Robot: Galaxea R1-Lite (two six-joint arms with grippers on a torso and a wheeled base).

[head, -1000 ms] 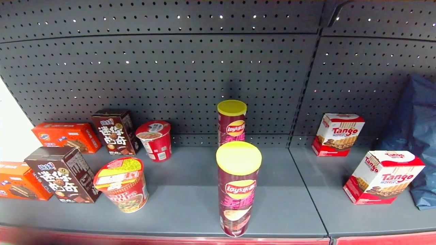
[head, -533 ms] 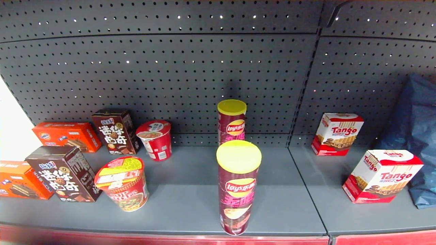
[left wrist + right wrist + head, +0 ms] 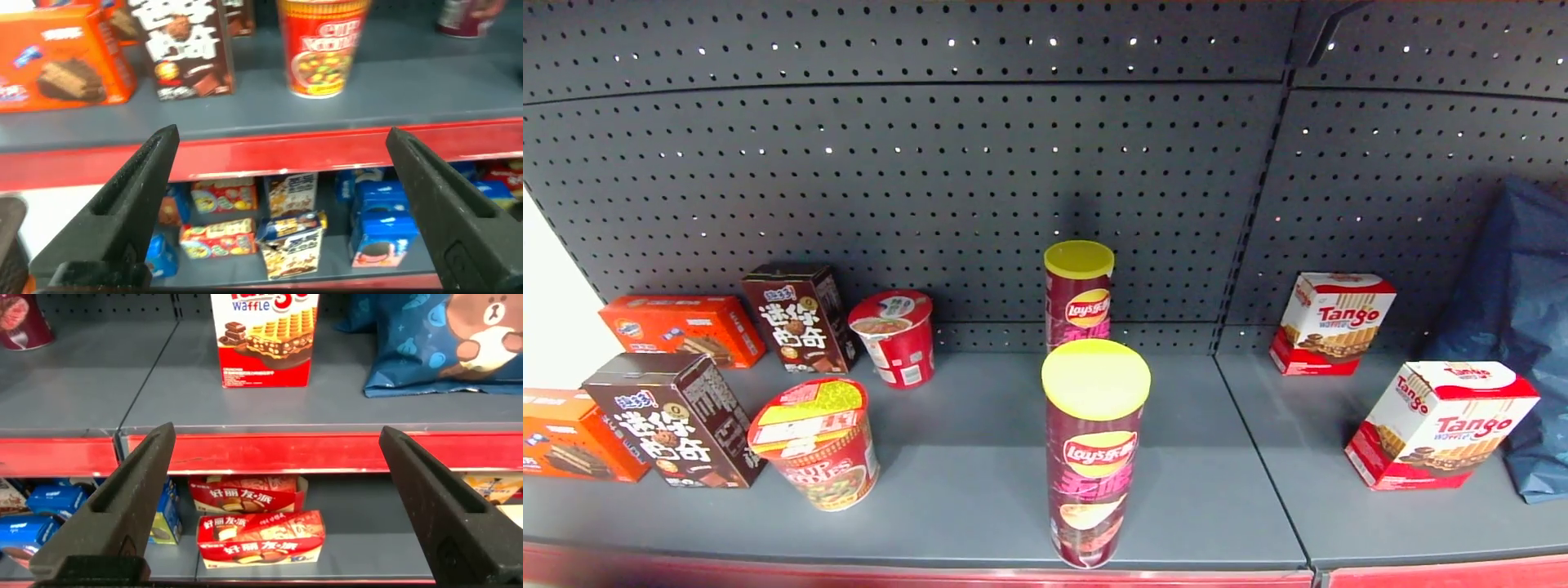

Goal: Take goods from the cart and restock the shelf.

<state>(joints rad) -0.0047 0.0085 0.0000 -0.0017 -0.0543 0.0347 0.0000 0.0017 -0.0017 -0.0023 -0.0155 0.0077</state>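
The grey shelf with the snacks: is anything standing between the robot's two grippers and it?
Nothing visible does. The left gripper and right gripper, both open and empty, face the grey metal shelf with only its red front edge before them.

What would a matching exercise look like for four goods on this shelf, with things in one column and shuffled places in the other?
Things
1. front chip can
2. rear noodle cup
3. front wafer box
4. blue bag

Places
A. far right end of the shelf
B. back row, beside a brown box
C. centre, near the front edge
D. right section, front row

Pairs: 1-C, 2-B, 3-D, 4-A
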